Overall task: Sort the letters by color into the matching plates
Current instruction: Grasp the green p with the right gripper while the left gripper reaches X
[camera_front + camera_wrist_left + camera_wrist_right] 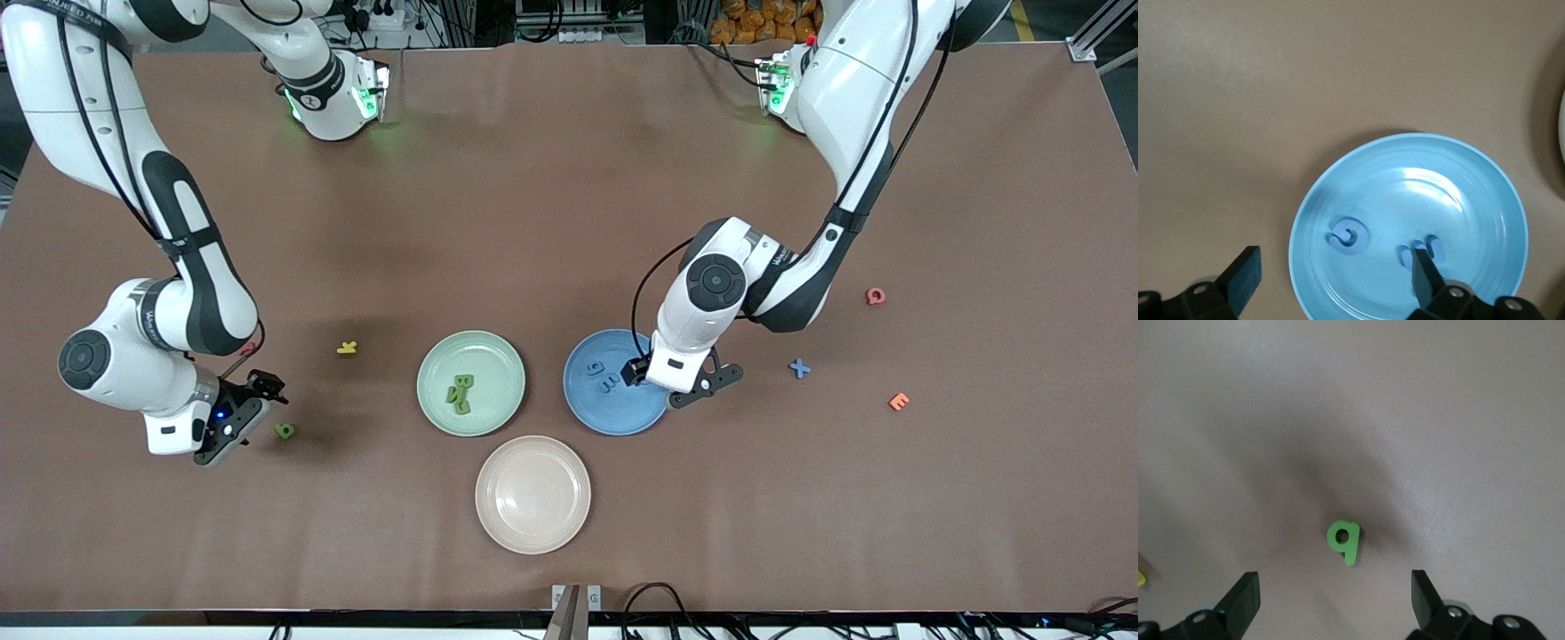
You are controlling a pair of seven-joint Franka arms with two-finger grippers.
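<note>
Green letter [1344, 541] lies on the table [1351, 400] below the right gripper's [1335, 603] spread fingers [1241, 600].

Arm shells: glossy white, rounded segments, on both arms.
Joint bands: black sections between the white segments; round black caps with a centre hub at the wrist joints.
Cables: thin black cables run along the outside of each arm, held by black straps.
Base lights: green lamps glow at the base of each arm.
Markings: small light lettering on the black bands near the wrist joints, too small to read.
Left gripper [642, 373]: black fingers with flat, wedge-shaped tips, on a white block.
Right gripper [260, 402]: same black fingers; a small blue light on the black part beside its white block.
Finger mounts: black brackets with visible round screw heads.
</note>
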